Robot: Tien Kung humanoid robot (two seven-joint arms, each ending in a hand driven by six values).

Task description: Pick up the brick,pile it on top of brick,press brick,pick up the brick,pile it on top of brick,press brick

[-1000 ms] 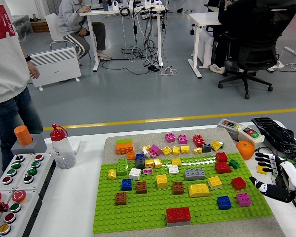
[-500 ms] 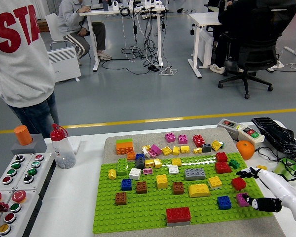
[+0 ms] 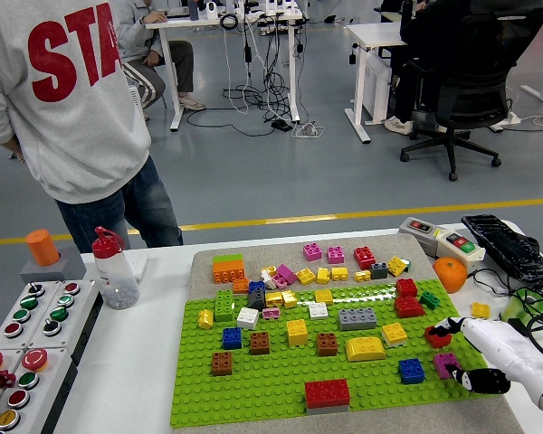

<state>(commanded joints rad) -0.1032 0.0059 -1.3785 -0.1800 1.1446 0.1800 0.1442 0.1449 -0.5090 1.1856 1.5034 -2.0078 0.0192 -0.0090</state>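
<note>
A green baseplate (image 3: 281, 384) is laid on the white table (image 3: 136, 362) and is covered with loose and stacked bricks. The right hand (image 3: 466, 353) is reached in from the lower right corner over the plate's right edge, white-shelled with black fingertips. Its fingers are spread: one fingertip (image 3: 452, 325) is laid against the red brick (image 3: 437, 336) at the plate's right side, while the thumb (image 3: 482, 381) is held lower, just beside the magenta brick (image 3: 447, 364). Neither brick is seen to be lifted or enclosed; whether the red brick is pinched cannot be told. A blue brick (image 3: 411, 371) is set just left of the magenta one, and a large red brick (image 3: 327, 394) on a grey one is seen near the plate's front edge. A yellow sloped piece (image 3: 366, 348) and a grey brick (image 3: 357, 318) are placed toward the middle. An orange (image 3: 450, 273) is seen beyond the plate's right corner, near a switch box (image 3: 439, 239) and a black keyboard (image 3: 509, 248). A bottle (image 3: 115, 268) with a red cap is stood left of the plate, beside a button panel (image 3: 32, 330). A person (image 3: 77, 108) in a grey sweatshirt and jeans is stood at the far left side of the table, facing the table.
</note>
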